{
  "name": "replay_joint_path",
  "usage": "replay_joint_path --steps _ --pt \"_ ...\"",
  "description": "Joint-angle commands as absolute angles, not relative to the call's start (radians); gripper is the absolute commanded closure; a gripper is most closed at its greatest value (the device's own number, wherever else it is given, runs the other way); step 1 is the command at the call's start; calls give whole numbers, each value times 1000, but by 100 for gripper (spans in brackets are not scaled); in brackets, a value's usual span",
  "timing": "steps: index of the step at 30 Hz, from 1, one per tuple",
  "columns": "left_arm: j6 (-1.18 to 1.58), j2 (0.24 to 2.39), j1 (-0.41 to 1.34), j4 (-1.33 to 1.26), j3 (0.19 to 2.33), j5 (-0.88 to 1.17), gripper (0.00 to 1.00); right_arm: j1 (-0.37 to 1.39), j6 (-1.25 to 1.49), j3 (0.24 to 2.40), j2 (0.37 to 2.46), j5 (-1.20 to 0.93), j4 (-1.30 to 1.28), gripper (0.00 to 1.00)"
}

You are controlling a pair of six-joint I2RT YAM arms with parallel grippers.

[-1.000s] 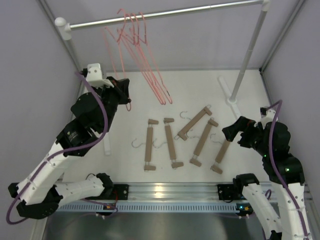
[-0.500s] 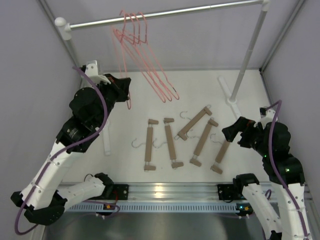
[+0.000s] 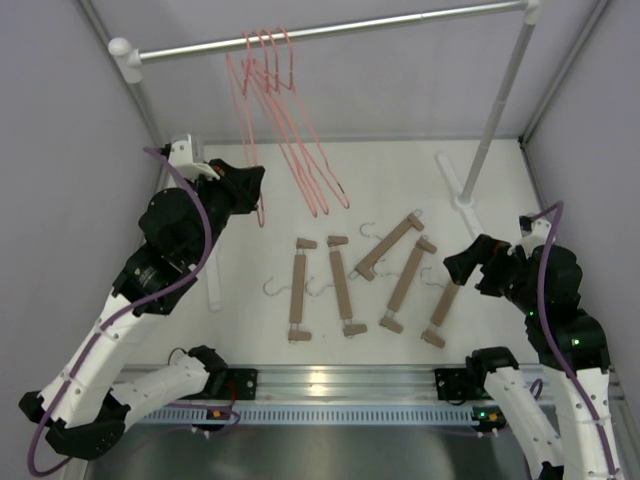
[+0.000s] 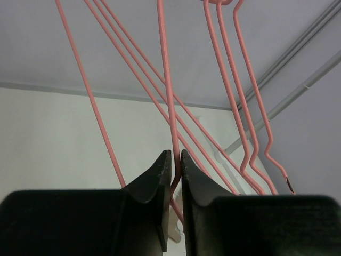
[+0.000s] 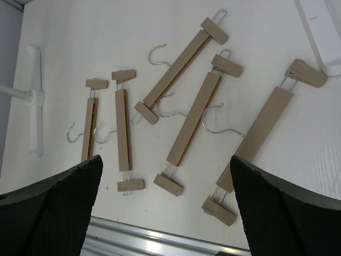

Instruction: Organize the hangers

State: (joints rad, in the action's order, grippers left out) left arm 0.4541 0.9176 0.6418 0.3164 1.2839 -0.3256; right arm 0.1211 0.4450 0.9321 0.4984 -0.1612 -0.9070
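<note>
Left tool (image 4: 176, 156) has shifted slightly; pink hangers (image 4: 166, 80) have swung.

No lettering, label, brand mark, number or sign can be read in any of the views. The wooden hangers (image 5: 192, 120) on the desk (image 3: 250, 270) and the pink wire hangers (image 4: 165, 80) across the upper frame show plain surfaces with no legible marking.
</note>
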Motion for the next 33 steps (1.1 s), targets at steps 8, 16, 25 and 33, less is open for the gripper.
replay_joint_path --steps 8,16,25,33 --pt "472 847 635 337 1299 -308 71 112 428 960 491 -181 -900 1" --pt "457 862 635 426 1433 -278 68 113 425 962 494 -190 -902 1" --pt "445 1084 637 439 1670 -81 70 112 417 979 508 -195 -902 1" --pt "391 1324 716 426 1907 54 71 112 417 1000 531 -192 -897 0"
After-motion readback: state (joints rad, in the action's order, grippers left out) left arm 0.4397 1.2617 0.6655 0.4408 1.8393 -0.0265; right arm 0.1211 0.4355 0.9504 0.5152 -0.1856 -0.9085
